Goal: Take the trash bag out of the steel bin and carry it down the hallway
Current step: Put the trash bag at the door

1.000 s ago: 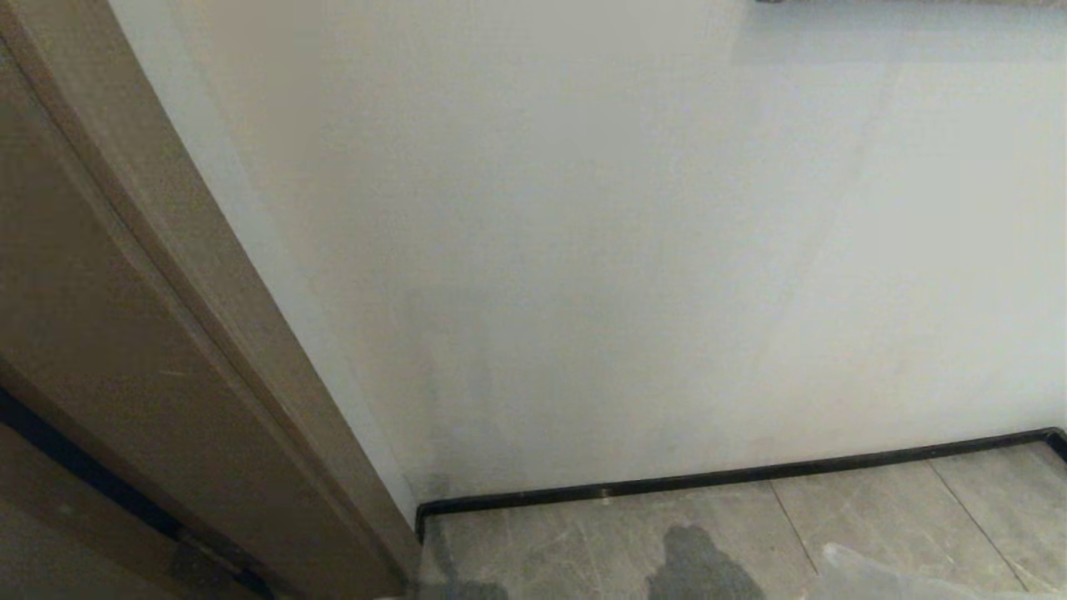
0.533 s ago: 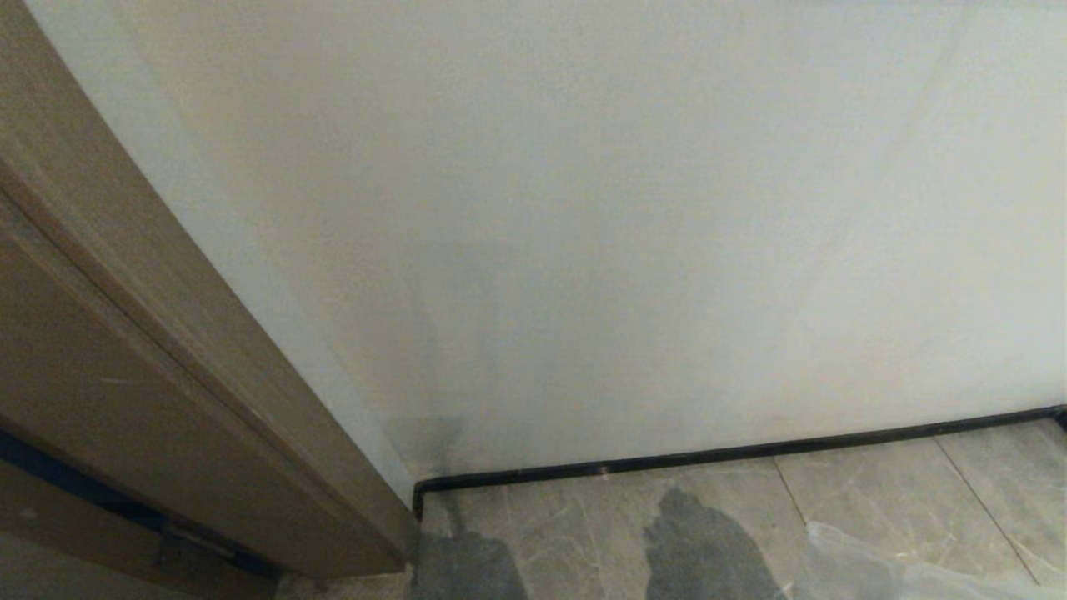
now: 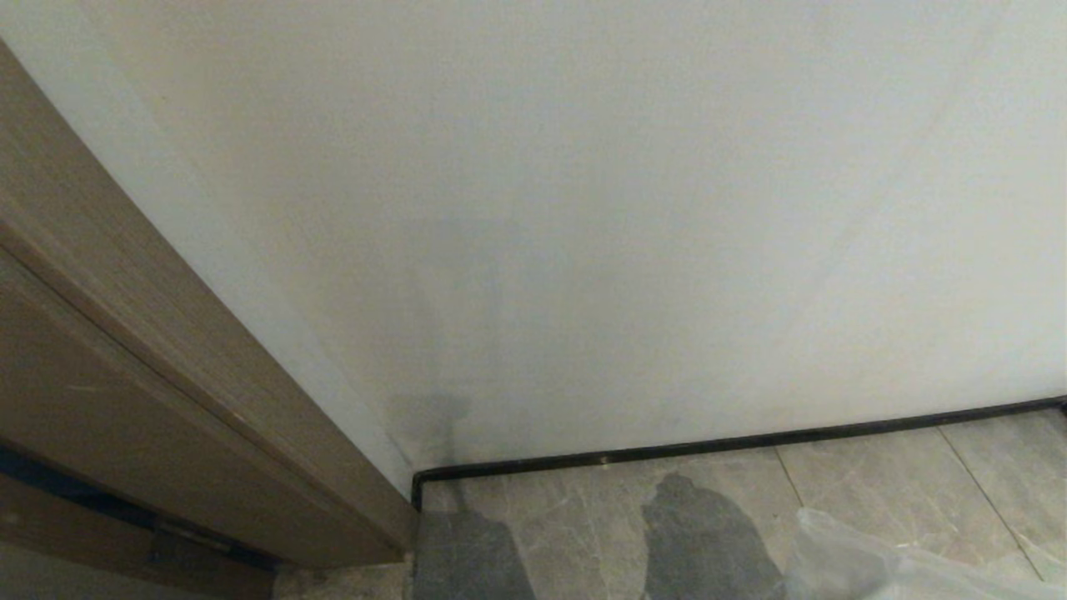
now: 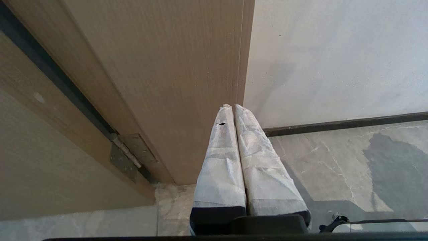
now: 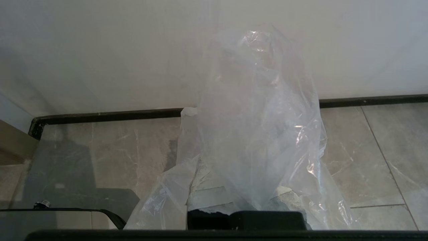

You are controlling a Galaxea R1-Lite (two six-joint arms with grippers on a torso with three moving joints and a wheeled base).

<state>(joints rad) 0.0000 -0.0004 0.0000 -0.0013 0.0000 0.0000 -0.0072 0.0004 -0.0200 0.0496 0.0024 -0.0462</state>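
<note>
Trash bag (image 5: 260, 134) drapes over right tool (image 5: 245, 197).

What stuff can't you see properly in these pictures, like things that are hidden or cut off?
- Trash bag: in the right wrist view its cloudy plastic hides what is inside, and it covers the right gripper.
- Trash bag in the head view: only a corner shows, cut off by the bottom edge.
- Steel bin: in no view.
- Door frame: cut off by the head view's left edge.
- Left gripper: shut, holding nothing.
</note>
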